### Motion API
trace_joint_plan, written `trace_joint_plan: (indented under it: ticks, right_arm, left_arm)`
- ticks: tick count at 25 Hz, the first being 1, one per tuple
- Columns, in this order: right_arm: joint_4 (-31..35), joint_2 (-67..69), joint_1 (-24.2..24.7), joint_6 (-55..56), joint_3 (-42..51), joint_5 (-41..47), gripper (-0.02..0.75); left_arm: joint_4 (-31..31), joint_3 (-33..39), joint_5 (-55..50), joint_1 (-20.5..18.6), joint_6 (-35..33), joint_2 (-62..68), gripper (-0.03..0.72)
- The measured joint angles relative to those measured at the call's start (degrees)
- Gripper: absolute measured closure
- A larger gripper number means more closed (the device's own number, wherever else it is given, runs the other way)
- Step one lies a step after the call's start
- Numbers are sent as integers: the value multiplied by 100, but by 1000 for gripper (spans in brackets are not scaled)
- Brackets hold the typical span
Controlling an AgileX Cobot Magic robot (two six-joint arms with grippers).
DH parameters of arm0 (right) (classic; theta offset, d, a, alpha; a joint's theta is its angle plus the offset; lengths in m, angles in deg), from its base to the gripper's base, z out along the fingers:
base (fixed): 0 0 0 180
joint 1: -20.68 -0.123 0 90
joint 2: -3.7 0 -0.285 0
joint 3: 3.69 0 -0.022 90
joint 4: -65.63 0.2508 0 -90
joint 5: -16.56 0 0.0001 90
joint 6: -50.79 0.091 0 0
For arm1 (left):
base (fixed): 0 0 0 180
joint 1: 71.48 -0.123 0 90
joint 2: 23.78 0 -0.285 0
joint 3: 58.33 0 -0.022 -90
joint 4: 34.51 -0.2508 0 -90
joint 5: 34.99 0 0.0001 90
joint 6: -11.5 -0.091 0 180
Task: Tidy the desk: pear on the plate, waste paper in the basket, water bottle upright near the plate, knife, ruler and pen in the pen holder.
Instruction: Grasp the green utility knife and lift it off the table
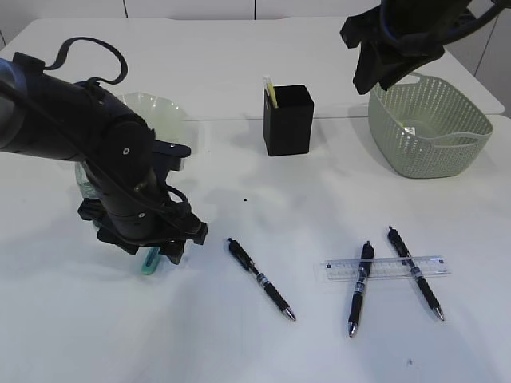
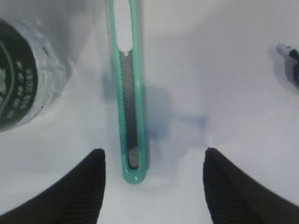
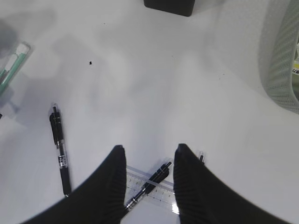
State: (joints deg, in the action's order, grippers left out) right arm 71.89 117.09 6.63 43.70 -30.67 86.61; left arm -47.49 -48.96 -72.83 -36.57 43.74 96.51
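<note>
From the exterior view I have the left tool (image 1: 164, 254) down low over the teal knife (image 1: 149, 263) on the tabletop (image 1: 239, 351), so I judge the knife step is the one in hand; the right tool (image 1: 382, 76) hangs high beside the basket (image 1: 431, 128) and holds nothing that I can see. I count three pens here: one alone (image 1: 261, 279) in the middle, and two (image 1: 359, 289) (image 1: 415, 273) lying across the one clear ruler (image 1: 383, 268). There is one pen holder (image 1: 288, 120) with something yellow already standing in it, one plate (image 1: 156, 108) behind the left arm, and one water bottle (image 1: 84, 179) mostly hidden by that arm. I cannot find the pear or the waste paper here. In the left wrist view the fingers (image 2: 88, 186) stand wide apart, empty, with the knife's (image 2: 131, 107) butt end between them but nearer the left one, and the bottle (image 2: 23, 79) just beside it. My next move, I reckon, is to shift a little to centre the handle, lower, and close across its narrow width without nudging the bottle. In the right wrist view the fingers (image 3: 112, 186) stand partly apart on nothing, above the ruler (image 3: 149, 189) and its crossed pens (image 3: 149, 183), the lone pen (image 3: 60, 149) off to the left, the pen holder (image 3: 170, 5) at the top edge.
</note>
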Motion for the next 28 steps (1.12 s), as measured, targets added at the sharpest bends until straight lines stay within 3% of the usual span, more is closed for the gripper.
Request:
trace_joint_plan:
  ticks: [28]
  right_arm:
    - [0, 0, 0, 0, 0, 0, 479]
  left_arm:
    - [167, -26, 338, 0, -48, 395, 222]
